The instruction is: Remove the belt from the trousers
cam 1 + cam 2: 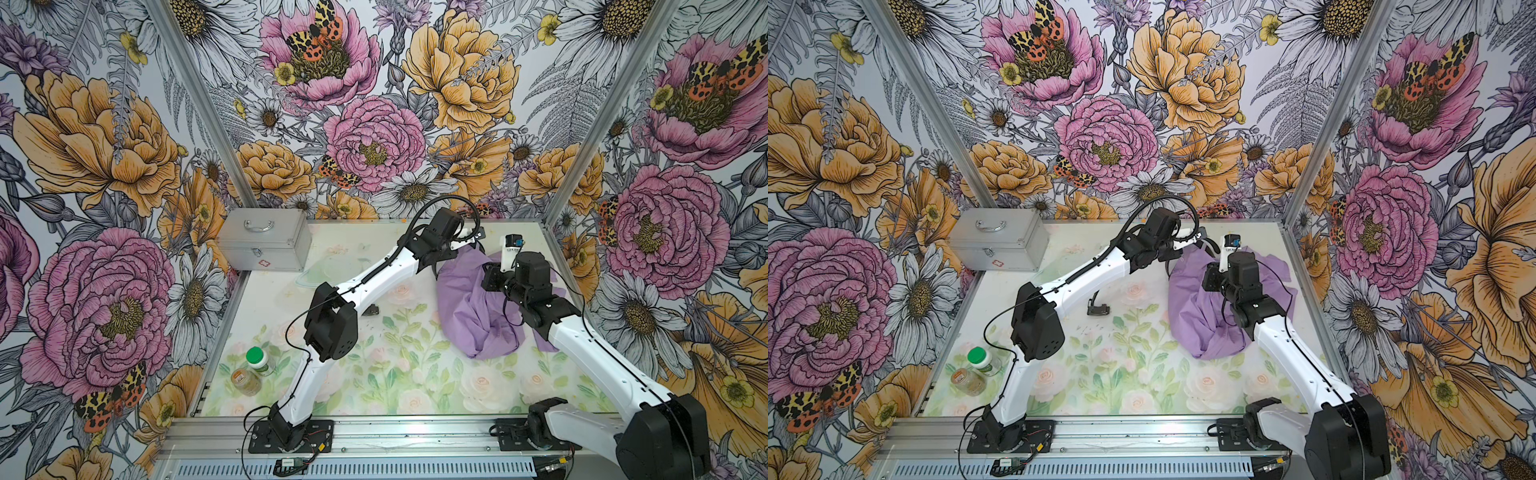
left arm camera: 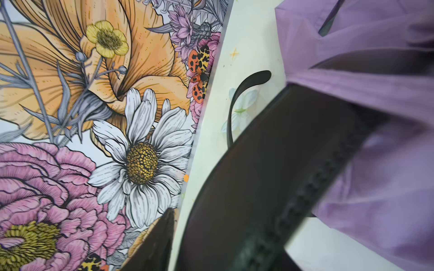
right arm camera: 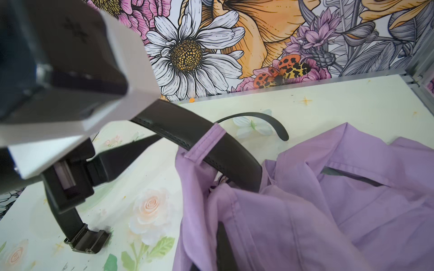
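Left jaws straddle the belt (image 3: 234, 162) beside a loop of the trousers (image 3: 352, 199), half-parted; whether they pinch it, I cannot tell. Right jaws are closed, down among lilac folds.

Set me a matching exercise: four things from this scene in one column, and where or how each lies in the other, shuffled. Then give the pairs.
Things:
1. belt
2. trousers
3. metal case
4. green-lidded bottle

Place or state:
A. closed, in the far left corner
B. crumpled in a heap on the right side
C. threaded through a lilac loop
D. near the front left, beside a brownish jar

Pairs: 1-C, 2-B, 3-A, 4-D
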Available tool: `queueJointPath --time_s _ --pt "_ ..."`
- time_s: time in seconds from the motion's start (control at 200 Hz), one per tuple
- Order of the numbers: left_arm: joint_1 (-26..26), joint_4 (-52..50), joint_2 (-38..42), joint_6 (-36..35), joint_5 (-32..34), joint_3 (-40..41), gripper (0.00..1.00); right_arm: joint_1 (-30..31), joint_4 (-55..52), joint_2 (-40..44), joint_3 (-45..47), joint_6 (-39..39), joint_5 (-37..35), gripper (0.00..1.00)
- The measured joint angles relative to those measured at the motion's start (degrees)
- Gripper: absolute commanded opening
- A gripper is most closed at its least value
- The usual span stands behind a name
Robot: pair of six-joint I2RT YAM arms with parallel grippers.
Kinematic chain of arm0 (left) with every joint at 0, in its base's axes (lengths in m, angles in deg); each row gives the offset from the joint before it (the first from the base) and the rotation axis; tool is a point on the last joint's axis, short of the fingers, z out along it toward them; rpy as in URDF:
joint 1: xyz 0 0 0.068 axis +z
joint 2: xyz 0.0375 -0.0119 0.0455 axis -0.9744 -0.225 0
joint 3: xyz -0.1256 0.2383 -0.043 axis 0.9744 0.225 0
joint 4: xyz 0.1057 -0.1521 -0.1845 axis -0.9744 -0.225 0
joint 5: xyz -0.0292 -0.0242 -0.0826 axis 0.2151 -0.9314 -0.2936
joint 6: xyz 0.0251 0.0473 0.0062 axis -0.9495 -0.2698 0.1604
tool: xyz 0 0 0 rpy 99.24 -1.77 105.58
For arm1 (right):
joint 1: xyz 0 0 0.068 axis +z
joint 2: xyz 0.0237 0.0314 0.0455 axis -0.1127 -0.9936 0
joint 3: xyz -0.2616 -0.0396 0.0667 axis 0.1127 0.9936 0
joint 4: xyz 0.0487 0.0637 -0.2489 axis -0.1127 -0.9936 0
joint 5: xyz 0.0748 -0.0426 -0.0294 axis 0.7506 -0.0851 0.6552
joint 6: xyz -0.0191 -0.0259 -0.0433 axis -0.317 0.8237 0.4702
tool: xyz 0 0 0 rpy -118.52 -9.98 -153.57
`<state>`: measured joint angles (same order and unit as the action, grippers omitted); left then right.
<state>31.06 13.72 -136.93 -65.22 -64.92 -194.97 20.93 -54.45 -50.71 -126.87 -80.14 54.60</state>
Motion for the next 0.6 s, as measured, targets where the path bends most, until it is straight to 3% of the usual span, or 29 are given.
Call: queueJointPath --time_s 0.07,0.21,0.335,0.46,0.6 --pt "-0.02 -0.04 -0.37 -0.07 0.02 -1.33 0.0 0.0 -0.35 -0.09 0.0 -0.04 -0.04 0.0" --pt "0.0 -0.28 0.13 0.72 0.2 -1.36 0.0 -0.55 -0.37 -0.85 0.0 -1.16 -0.52 0.0" --pt "1.25 -0.98 4.31 4.33 -1.64 3.91 0.0 -4.07 -0.37 -2.38 0.0 -4.37 -0.42 0.0" --pt "6.19 -1.97 14.47 11.39 -10.78 13.4 0.0 -9.81 0.04 -3.48 0.46 -7.93 1.33 0.0" --pt "19.71 1.42 30.93 22.29 -27.12 27.02 0.0 -13.42 2.58 -3.43 0.98 -9.68 5.9 0.0"
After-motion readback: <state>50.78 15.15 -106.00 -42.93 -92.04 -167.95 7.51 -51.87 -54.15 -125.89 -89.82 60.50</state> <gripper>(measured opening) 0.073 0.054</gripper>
